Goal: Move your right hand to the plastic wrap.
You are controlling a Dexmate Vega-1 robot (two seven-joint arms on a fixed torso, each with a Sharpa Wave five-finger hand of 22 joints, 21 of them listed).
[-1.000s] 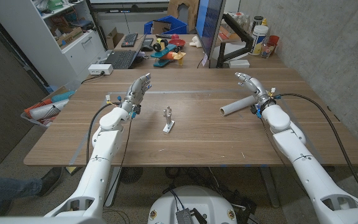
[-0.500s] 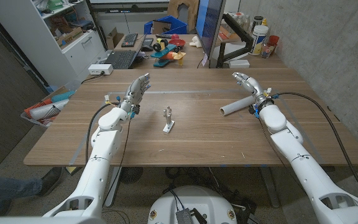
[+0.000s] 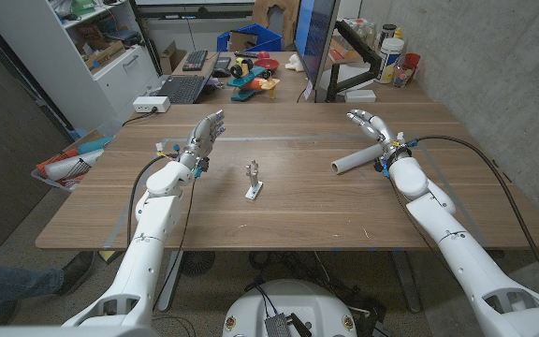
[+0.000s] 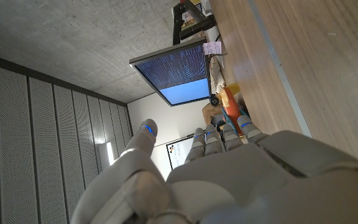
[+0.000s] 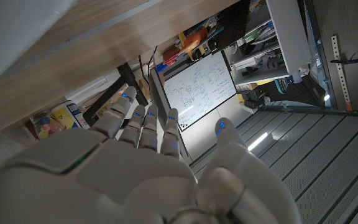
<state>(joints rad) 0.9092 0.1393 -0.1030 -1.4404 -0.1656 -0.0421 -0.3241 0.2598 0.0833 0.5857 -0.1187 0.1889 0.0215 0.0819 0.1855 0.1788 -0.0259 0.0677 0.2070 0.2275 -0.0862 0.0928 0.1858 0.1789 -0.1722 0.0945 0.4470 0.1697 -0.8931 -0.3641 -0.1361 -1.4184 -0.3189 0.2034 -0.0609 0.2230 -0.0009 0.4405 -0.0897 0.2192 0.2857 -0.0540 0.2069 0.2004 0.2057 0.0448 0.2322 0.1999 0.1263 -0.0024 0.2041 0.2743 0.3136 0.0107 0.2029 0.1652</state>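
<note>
Head view: even, bright overhead light, soft faint shadows on tabletop (image 3: 298,201), mild wide-angle bending at edges. Wrist views: close robot hand (image 4: 229,180) slightly soft; ceiling strip light (image 5: 261,138) glares.

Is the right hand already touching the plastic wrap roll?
No. In the head view the right hand is raised just behind the plastic wrap roll, and the wrist overlaps its end.

One plastic wrap roll (image 3: 356,159), one small, perhaps metal, bracket (image 3: 253,180).
</note>
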